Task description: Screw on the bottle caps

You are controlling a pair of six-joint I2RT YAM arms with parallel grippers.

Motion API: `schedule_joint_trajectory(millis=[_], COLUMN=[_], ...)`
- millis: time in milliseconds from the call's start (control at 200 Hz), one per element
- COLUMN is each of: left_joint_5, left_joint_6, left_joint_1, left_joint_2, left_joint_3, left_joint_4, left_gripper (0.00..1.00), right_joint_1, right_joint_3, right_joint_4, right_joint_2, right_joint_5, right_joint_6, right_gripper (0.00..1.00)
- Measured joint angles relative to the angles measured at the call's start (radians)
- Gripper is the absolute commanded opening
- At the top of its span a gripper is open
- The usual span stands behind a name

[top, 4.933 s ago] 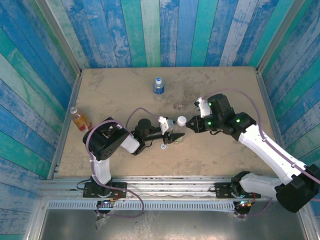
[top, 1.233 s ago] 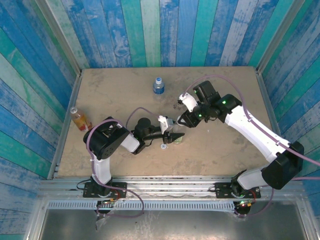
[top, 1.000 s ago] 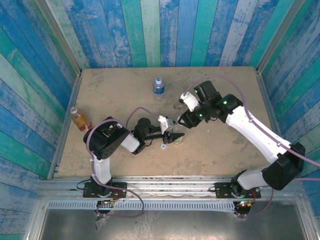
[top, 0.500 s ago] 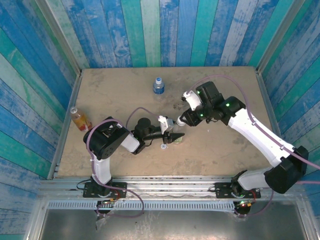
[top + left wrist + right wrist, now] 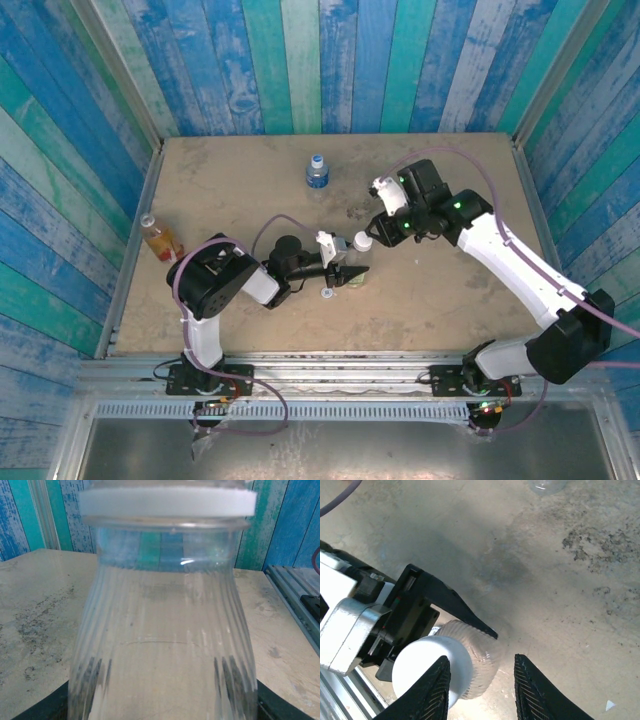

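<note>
left tool (image 5: 348,272) pinching ribbed bottle (image 5: 165,645), white cap (image 5: 431,669) on | right tool (image 5: 481,658) spread | blue-label bottle (image 5: 317,176) print unreadable

We count 3 bottles. The clear ribbed bottle (image 5: 354,272) stands mid-table with a white cap (image 5: 362,241) on its neck. The blue-label bottle (image 5: 317,179), under a blue cap (image 5: 317,160), stands farther back, and the orange bottle (image 5: 160,241) by the left wall.

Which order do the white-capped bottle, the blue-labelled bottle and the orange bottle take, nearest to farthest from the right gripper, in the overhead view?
Measured from the right gripper:
1. White-capped bottle, right beside it, mid-scene.
2. Blue-labelled bottle, farther back and a little to the left.
3. Orange bottle, far out on the left side.
</note>
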Motion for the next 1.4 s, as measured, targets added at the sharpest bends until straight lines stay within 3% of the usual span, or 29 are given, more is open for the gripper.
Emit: schedule_joint_trajectory(millis=[941, 1397], left_joint_5=[0.006, 0.006], left_joint_6=[0.0, 0.007], left_joint_1=[0.003, 0.002], left_joint_2=[0.002, 0.003], left_joint_3=[0.0, -0.002], left_joint_4=[0.002, 0.006], left_gripper=[0.59, 0.58], right_joint_1=[0.01, -0.008], right_joint_3=[-0.012, -0.07], right_joint_4=[0.064, 0.093], right_joint_2=[0.034, -0.014], right_joint_5=[-0.088, -0.171], right_joint_6=[0.052, 0.119], right_gripper=[0.33, 0.19])
